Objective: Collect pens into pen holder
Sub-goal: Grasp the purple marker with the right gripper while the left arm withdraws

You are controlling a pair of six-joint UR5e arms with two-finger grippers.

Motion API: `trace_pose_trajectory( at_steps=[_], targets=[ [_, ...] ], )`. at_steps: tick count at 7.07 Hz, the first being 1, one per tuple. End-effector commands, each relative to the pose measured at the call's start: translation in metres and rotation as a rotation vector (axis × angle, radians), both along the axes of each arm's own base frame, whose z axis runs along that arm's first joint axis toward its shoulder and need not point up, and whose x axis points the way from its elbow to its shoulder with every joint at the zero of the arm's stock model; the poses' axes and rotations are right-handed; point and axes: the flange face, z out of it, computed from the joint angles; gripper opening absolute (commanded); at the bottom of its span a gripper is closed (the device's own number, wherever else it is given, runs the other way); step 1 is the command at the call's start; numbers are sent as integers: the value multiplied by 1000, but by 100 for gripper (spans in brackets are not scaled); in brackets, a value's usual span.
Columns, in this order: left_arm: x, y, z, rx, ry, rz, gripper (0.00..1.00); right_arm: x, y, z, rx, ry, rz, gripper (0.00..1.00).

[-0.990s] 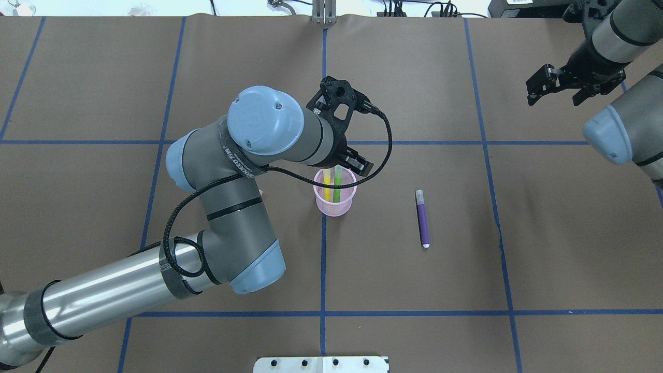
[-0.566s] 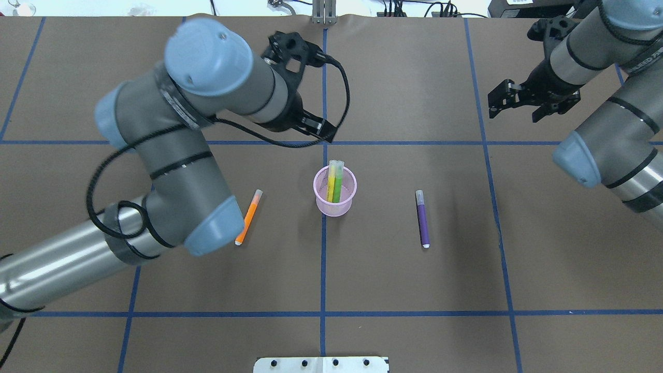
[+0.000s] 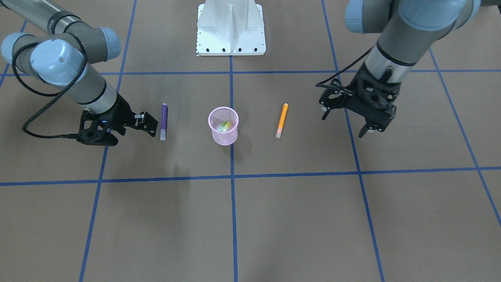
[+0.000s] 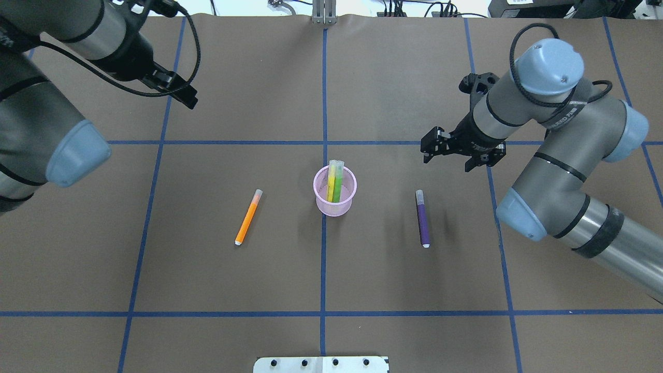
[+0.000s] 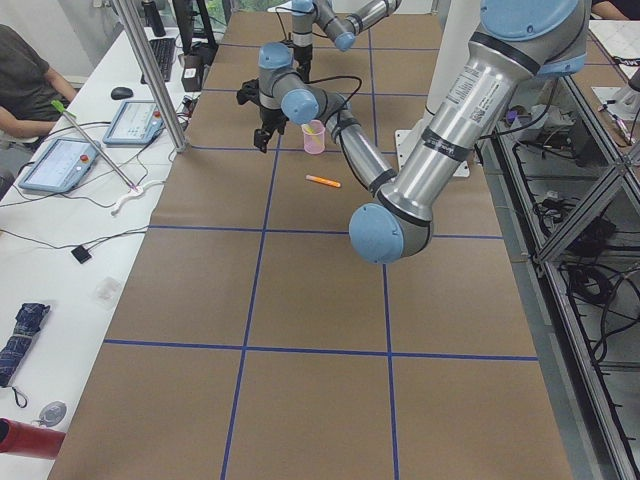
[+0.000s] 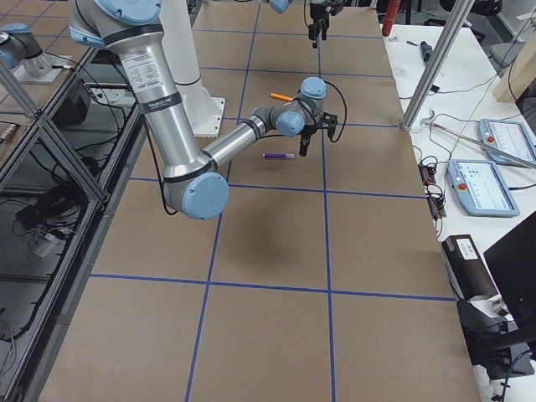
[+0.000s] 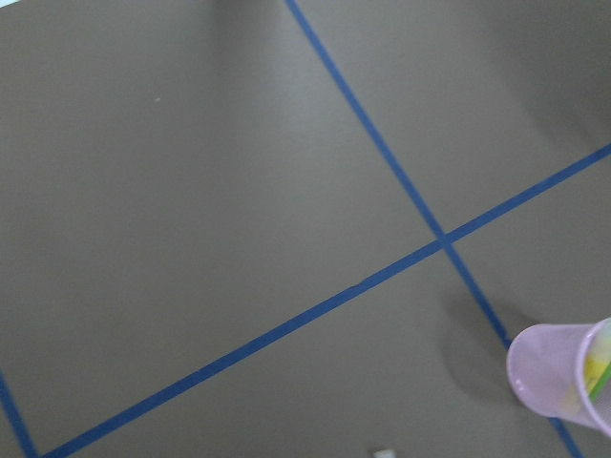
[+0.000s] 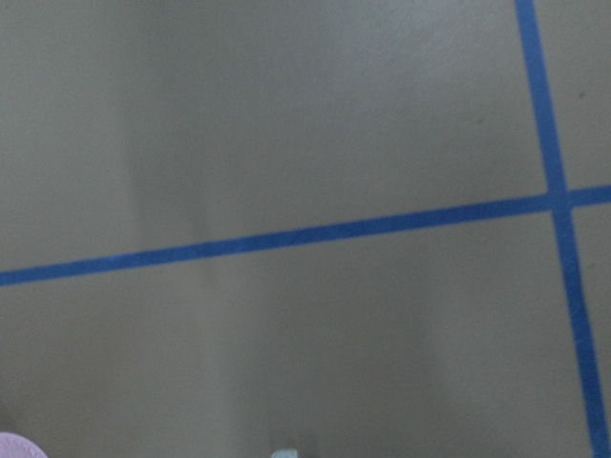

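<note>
The pink mesh pen holder (image 4: 335,204) stands at the table's middle with the yellow pen (image 4: 328,186) and the green pen (image 4: 337,187) upright inside. It also shows in the front view (image 3: 223,133) and at the lower right of the left wrist view (image 7: 558,377). The orange pen (image 4: 248,217) lies flat to its left and the purple pen (image 4: 423,220) flat to its right. My left gripper (image 4: 181,93) is open and empty, raised far back left of the holder. My right gripper (image 4: 448,161) is open and empty, just behind the purple pen (image 3: 164,117).
Blue tape lines (image 4: 323,259) cross the brown table cover. The white robot base plate (image 4: 321,364) sits at the near edge. An operator and tablets are beside the table in the left side view (image 5: 60,160).
My left arm has lifted off the holder and swung back left, uncovering the orange pen. My right arm has come in from the far right toward the purple pen.
</note>
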Motion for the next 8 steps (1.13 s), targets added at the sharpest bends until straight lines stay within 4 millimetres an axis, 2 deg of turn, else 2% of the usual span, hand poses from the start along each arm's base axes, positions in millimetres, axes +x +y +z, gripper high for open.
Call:
trace_pose_trajectory(
  at_steps=[1, 2, 5, 6, 8],
  targets=[
    [-17, -2, 15, 10, -11, 10, 98, -45, 38, 3, -37, 12, -60, 93],
    [-19, -1, 10, 15, -5, 5, 98, -60, 53, 11, -45, 26, -96, 87],
    [-21, 2, 8, 20, 0, 4, 99, -76, 54, 33, -36, 67, -116, 80],
    [-22, 3, 9, 20, -1, 3, 99, -78, 53, 37, -22, 79, -117, 74],
    [-24, 4, 8, 24, 0, 1, 99, -81, 55, 37, -22, 81, -122, 52]
  ],
)
